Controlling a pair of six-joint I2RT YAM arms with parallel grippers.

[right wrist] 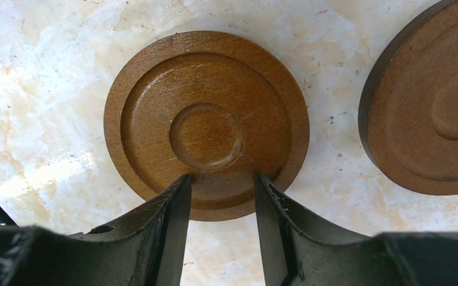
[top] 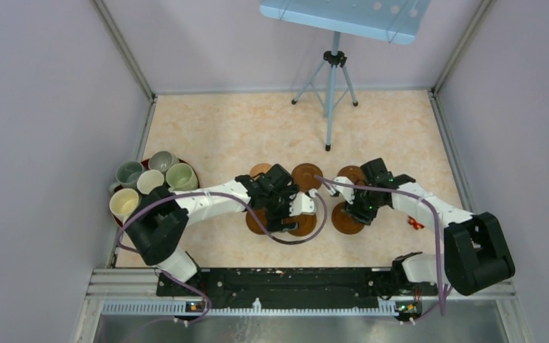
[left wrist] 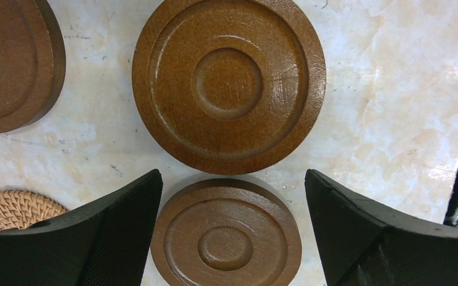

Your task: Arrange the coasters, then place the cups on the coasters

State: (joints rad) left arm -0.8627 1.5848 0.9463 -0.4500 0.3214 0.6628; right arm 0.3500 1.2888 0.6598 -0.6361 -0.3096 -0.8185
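Wide apart stand the left gripper's [left wrist: 232, 174] fingers, empty, one coaster [left wrist: 226, 235] lying between them. Next view: the right gripper [right wrist: 222, 176] has jaws close together over another coaster [right wrist: 206, 119]; we cannot tell any grip. From above, we see coasters [top: 306, 175] right of the red tray [top: 194, 177], cups [top: 181, 176] on it.

**Support surface:** table [top: 221, 128], beige marbled top, with fine dark specks visible in the close views.

**Tripod** [top: 331, 100]: stands on the table at the far middle.

**Coasters** [top: 307, 175]: six, lying flat on the table on the near side of the tripod, in two rows of three. Those seen close up lie apart from one another. One is a woven tan coaster [left wrist: 12, 210]; the others seen close up are brown turned wood.

**Dark red tray** [top: 195, 180]: rests well to the left of the tripod, by the table's left edge.

**Small red item** [top: 416, 223]: lies to the near right of the tripod, too small to identify.
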